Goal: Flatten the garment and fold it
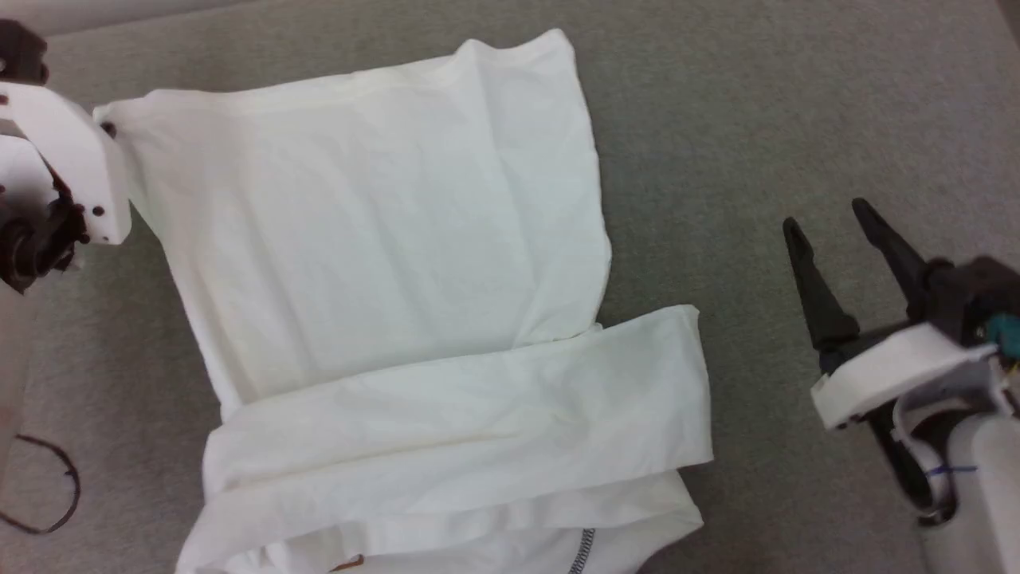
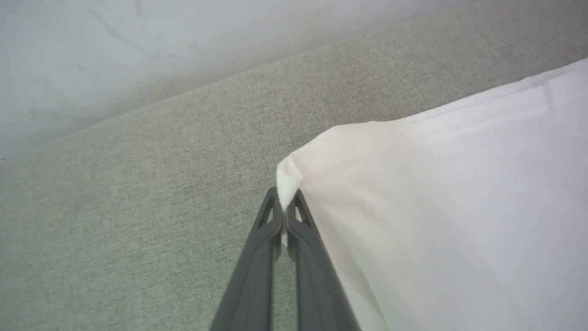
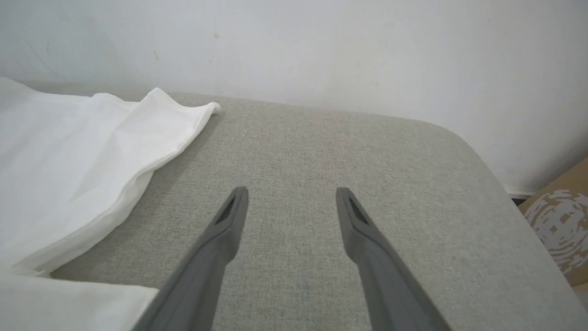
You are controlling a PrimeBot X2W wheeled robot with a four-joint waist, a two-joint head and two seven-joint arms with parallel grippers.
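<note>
- The garment (image 1: 382,263) lies white and mostly flat on the grey cushion (image 1: 797,96), with a folded layer across its near part.
- My left gripper (image 2: 285,198) is pinched tight on its far left corner.
- My right gripper (image 1: 825,214) stands spread wide, clear of the cloth.
- The head view's bottom edge cuts off the zigzag stitching (image 1: 584,550) and brown patch (image 1: 348,564).

Even soft light, faint shadows, slight overall blur.

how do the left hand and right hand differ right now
The left hand is shut on a corner of the garment; the right hand is open and empty. The left hand is at the garment's edge; the right hand is apart from it. Both have long dark fingers.
</note>
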